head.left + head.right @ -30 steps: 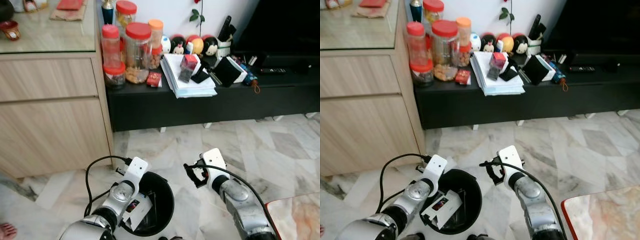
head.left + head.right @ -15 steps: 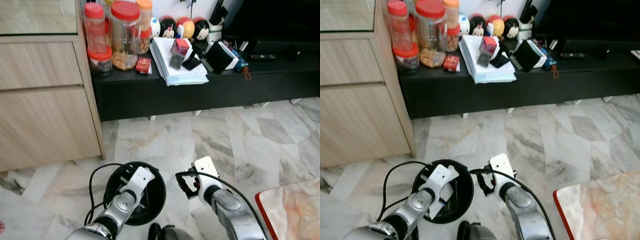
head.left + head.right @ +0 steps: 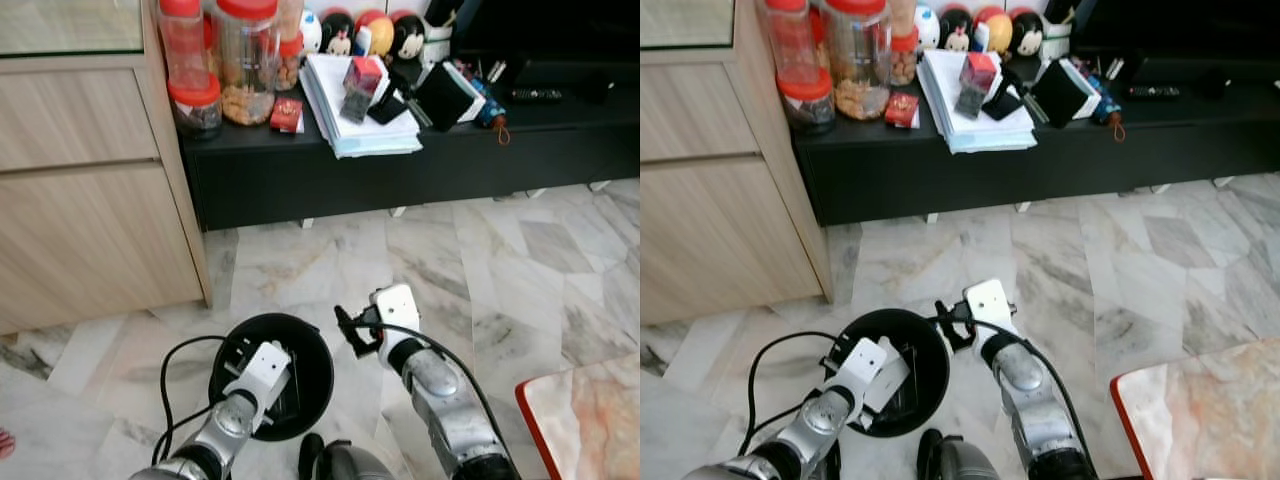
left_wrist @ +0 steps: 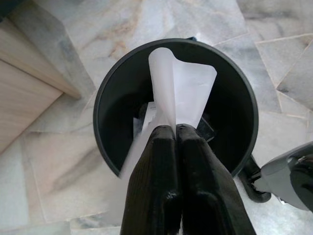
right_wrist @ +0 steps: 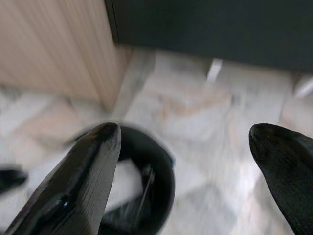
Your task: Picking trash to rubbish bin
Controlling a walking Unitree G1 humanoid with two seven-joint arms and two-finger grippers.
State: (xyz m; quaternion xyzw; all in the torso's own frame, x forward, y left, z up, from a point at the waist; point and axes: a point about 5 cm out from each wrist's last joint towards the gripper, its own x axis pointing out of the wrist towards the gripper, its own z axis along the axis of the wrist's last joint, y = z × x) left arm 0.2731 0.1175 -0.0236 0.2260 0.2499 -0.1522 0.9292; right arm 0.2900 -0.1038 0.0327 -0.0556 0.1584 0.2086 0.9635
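Note:
A round black rubbish bin (image 3: 322,372) stands on the marble floor between my two arms. My left gripper (image 4: 175,128) hangs over its mouth, shut on a piece of white paper trash (image 4: 183,90) that points down into the bin (image 4: 102,88). More white and dark scraps lie at the bottom. In the left eye view the left wrist (image 3: 264,364) covers part of the opening. My right gripper (image 3: 348,328) hovers just beside the bin's right rim, open with nothing between its fingers, and in the right wrist view (image 5: 185,132) it looks across at the bin (image 5: 159,169).
A low black console (image 3: 400,180) at the back carries jars (image 3: 245,60), a paper stack (image 3: 365,120) and toys. A wooden cabinet (image 3: 90,200) stands at the left. A red-edged table corner (image 3: 590,420) sits at the bottom right. Bare marble floor lies ahead.
The camera has tilted down and shifted. My left gripper has carried the white trash from the bin's near edge to over its middle. The right gripper now sits closer to the bin's rim.

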